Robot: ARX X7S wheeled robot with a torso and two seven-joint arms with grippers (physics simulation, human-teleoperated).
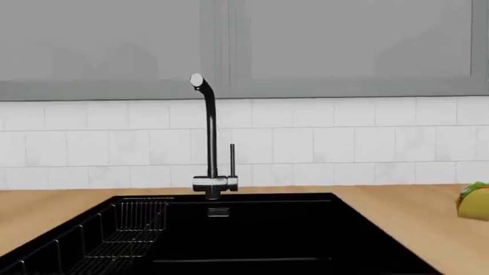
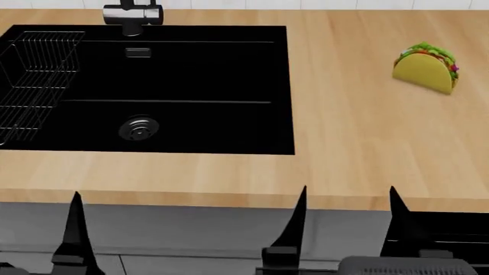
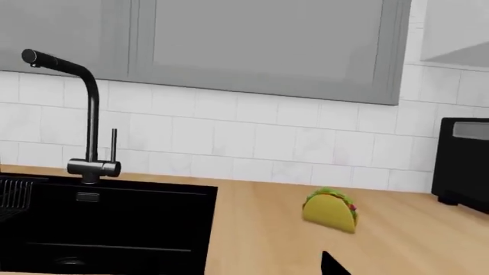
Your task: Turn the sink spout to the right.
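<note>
Head view: both my grippers, left (image 2: 183, 229) and right (image 2: 413, 229), sit low at the counter edge, jaws spread, holding nothing; the sink spout (image 1: 208, 132) stands well away behind the sink (image 2: 283, 86). Risk: reaching in, I could catch the thin lever (image 1: 232, 160) beside it instead. No readable writing anywhere.

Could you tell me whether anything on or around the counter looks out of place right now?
Only the taco: it stands upright directly on the bare wooden counter, right of the sink, with no plate under it. Nothing looks spilled or damaged.
</note>
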